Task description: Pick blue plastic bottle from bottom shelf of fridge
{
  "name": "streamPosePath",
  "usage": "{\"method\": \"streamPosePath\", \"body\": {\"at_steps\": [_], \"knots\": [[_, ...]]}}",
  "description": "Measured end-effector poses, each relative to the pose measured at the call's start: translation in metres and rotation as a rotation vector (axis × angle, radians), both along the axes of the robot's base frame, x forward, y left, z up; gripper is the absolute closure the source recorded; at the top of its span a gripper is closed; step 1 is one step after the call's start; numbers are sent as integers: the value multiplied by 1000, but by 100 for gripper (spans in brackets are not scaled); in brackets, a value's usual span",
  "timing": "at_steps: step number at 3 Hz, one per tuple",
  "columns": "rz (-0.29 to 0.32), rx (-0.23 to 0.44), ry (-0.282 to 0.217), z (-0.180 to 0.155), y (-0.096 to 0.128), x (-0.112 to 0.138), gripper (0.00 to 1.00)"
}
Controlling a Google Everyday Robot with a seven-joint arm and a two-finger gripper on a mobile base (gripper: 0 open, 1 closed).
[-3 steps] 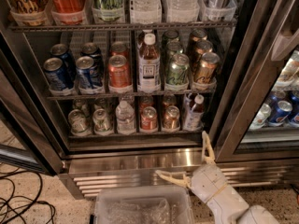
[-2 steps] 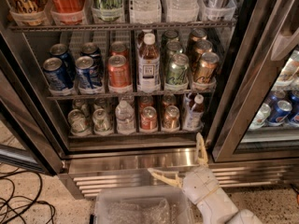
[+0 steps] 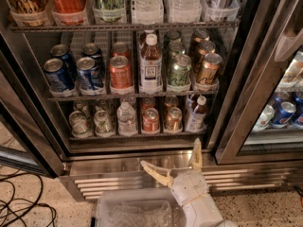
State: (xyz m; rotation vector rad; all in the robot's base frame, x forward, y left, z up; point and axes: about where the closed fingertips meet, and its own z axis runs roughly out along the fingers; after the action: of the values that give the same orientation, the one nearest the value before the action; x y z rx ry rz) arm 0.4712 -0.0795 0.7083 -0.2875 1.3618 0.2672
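Hand (image 3: 169,152) splayed below one bottle (image 3: 195,114)

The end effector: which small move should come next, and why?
Probably lift the pale two-finger end effector up and right, toward the white-capped plastic bottle with the blue label. It hangs open below the dark wire bottom shelf, before the ribbed steel grille; the bottle stands at that shelf's right end.

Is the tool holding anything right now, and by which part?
Nothing. The tool hangs open before the base grille, below the blue plastic bottle on the bottom shelf.
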Motion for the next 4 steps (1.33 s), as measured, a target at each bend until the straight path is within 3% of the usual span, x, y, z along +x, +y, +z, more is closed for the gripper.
{"method": "streamPosePath", "body": {"at_steps": [1,2,3,4], "knots": [[-87,4,112,-29,-14,12,7],[-183,-41,214,-52,-38,17,7],[-251,-88,265,-62,-62,19,22],[-256,-128,256,-55,-72,18,23]]}}
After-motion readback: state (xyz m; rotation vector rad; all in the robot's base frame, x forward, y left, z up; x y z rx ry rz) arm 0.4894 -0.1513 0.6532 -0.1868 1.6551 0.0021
